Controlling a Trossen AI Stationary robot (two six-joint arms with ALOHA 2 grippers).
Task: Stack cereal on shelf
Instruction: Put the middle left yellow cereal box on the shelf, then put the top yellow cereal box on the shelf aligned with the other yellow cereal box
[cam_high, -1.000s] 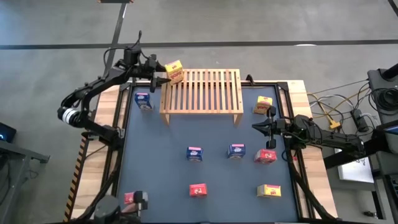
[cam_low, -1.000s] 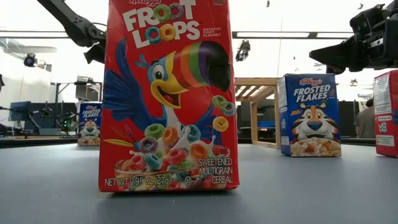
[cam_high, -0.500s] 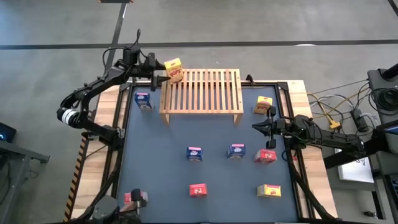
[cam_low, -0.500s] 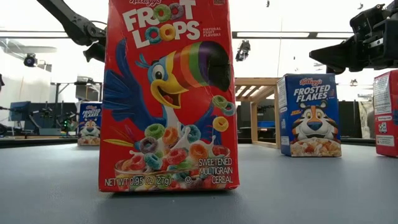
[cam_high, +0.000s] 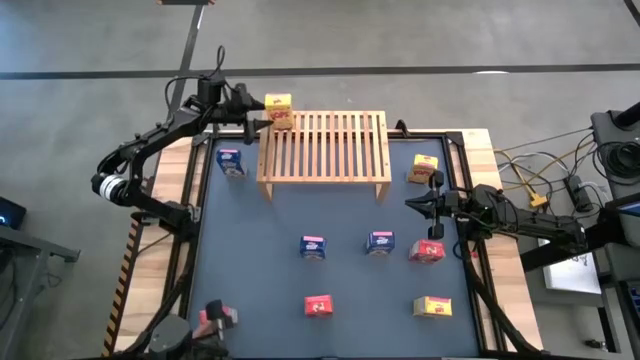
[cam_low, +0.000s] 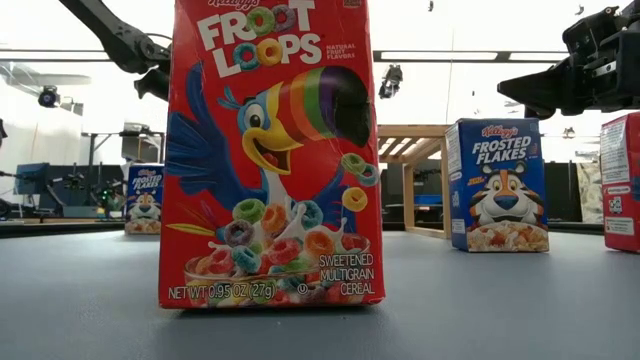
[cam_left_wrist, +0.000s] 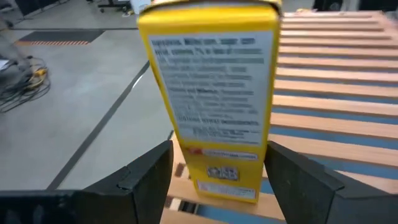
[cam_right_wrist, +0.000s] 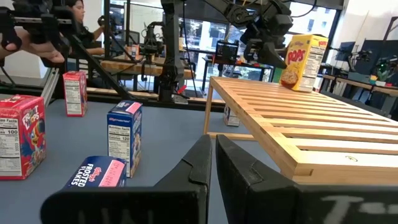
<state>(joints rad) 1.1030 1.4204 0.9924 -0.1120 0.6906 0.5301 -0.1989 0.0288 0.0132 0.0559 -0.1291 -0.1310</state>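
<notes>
A yellow cereal box (cam_high: 279, 108) stands at the far left corner of the slatted wooden shelf (cam_high: 330, 150), between the fingers of my left gripper (cam_left_wrist: 217, 180), which is shut on it. In the right wrist view the same box (cam_right_wrist: 303, 61) shows upright on the shelf top (cam_right_wrist: 292, 124). My right gripper (cam_high: 412, 204) is shut on nothing and hovers over the table's right side, between a yellow box (cam_high: 424, 168) and a red box (cam_high: 427, 250). Other boxes stand on the mat: blue (cam_high: 230, 161), (cam_high: 313, 246), (cam_high: 379, 242), red (cam_high: 318, 306), (cam_high: 212, 318), yellow (cam_high: 432, 306). My left gripper pinches the yellow box by its lower half (cam_left_wrist: 214, 168), one finger (cam_left_wrist: 152, 177) on each of two opposite sides. The fingers come level from the table's far left. The box is upright, its bottom at the slats of the shelf's far left corner (cam_right_wrist: 297, 88).
In the low view a red Froot Loops box (cam_low: 270, 150) fills the foreground, with a blue Frosted Flakes box (cam_low: 498, 185) to its right. The shelf's slats to the right of the held box are bare. Cables lie beyond the table's right edge (cam_high: 540, 190). A person (cam_right_wrist: 81, 18) sits beyond the table.
My left gripper has turned the yellow box from a skewed stance to square and upright, and has shifted it slightly toward the far edge at the shelf's far left corner. The right arm has kept still.
</notes>
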